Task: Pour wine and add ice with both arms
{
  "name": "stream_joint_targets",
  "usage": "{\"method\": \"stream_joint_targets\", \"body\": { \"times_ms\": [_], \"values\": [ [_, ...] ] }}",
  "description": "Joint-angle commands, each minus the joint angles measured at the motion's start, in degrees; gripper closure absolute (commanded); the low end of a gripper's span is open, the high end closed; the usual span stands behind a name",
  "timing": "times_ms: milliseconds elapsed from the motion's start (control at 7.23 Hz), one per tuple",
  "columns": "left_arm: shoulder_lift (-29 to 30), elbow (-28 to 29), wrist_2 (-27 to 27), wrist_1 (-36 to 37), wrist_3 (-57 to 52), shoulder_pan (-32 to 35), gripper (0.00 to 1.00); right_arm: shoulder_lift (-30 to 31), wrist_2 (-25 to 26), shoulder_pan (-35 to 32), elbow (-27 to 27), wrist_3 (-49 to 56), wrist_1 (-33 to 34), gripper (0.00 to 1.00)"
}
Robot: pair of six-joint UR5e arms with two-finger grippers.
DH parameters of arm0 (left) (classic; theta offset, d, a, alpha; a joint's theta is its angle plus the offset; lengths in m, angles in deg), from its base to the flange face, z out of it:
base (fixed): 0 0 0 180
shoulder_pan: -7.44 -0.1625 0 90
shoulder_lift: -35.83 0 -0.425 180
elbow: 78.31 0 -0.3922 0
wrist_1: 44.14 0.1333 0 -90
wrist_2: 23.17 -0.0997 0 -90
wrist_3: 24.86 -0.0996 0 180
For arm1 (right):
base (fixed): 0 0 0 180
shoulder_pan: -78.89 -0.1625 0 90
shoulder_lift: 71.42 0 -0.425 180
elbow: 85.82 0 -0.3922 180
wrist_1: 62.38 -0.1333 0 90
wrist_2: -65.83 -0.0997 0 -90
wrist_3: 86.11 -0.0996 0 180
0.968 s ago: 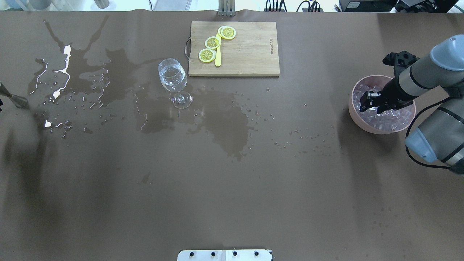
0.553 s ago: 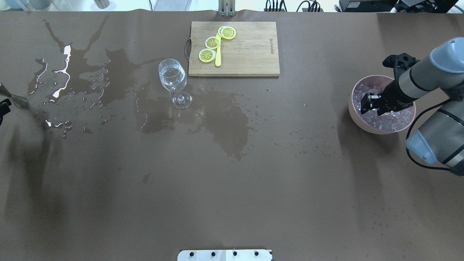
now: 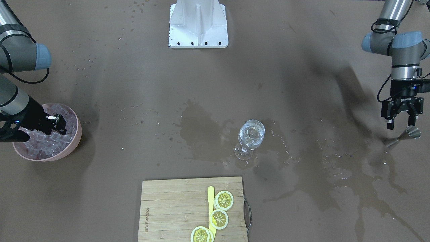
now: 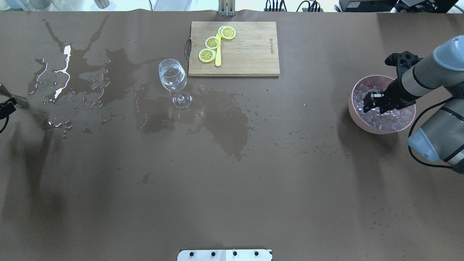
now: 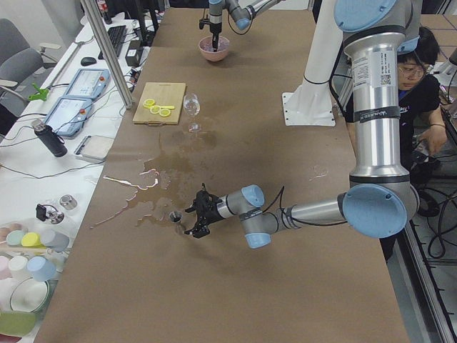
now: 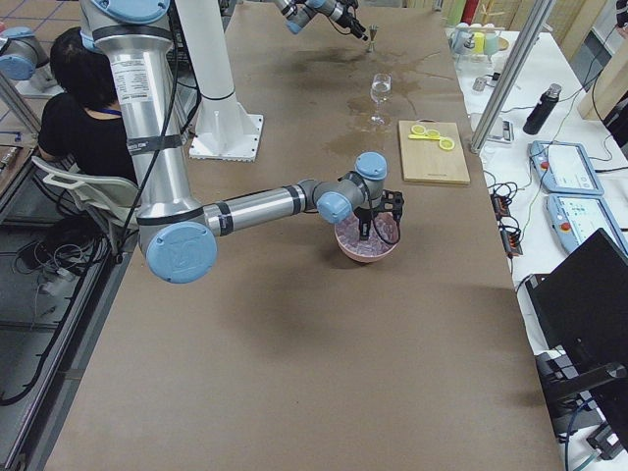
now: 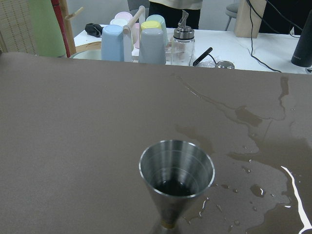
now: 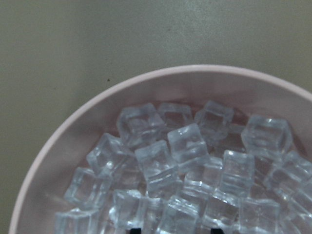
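A stemmed wine glass (image 4: 173,78) (image 3: 251,134) stands by the cutting board, with clear wine in its bowl. The ice (image 4: 388,121) (image 8: 156,161) fills a pink bowl (image 4: 362,127) (image 3: 72,144) at the table's right. My right gripper (image 4: 367,103) (image 3: 63,125) hangs low over the cubes, its fingertips apart at the bottom edge of the right wrist view, about half open. A steel jigger (image 7: 176,180) (image 3: 412,132) stands upright on the wet table at the left end. My left gripper (image 3: 400,124) is just behind it, open and holding nothing.
A wooden cutting board (image 4: 250,50) carries lemon slices (image 4: 212,42) and a yellow knife (image 4: 218,54). Spilled liquid (image 4: 224,123) darkens the table from the glass to the left end. The white mount (image 3: 198,23) sits at the robot's edge. A person (image 5: 421,71) sits beyond it.
The left gripper's tip has come into the overhead view's left edge beside the jigger. The right gripper has shifted slightly over the ice bowl.
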Motion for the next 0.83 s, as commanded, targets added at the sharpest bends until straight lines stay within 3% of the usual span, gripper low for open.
{"method": "stream_joint_targets", "body": {
  "times_ms": [0, 277, 415, 692],
  "values": [
    [1.52, 1.95, -4.3, -1.06, -0.2, -0.99, 0.06, -0.03, -0.11, -0.84, -0.08, 0.07, 0.0, 0.59],
    [2.06, 2.74, -6.43, -1.15, -0.11, -2.14, 0.08, -0.12, 0.06, -0.76, -0.17, -0.02, 0.0, 0.74],
    [2.32, 3.53, -6.44, -1.24, -0.2, -2.14, 0.08, -0.12, 0.06, -0.76, -0.17, -0.11, 0.0, 0.77],
    [4.24, 5.37, -6.44, -1.24, -0.2, -2.14, 0.08, -0.12, 0.06, -0.76, -0.16, -0.11, 0.09, 0.6]
  ]
}}
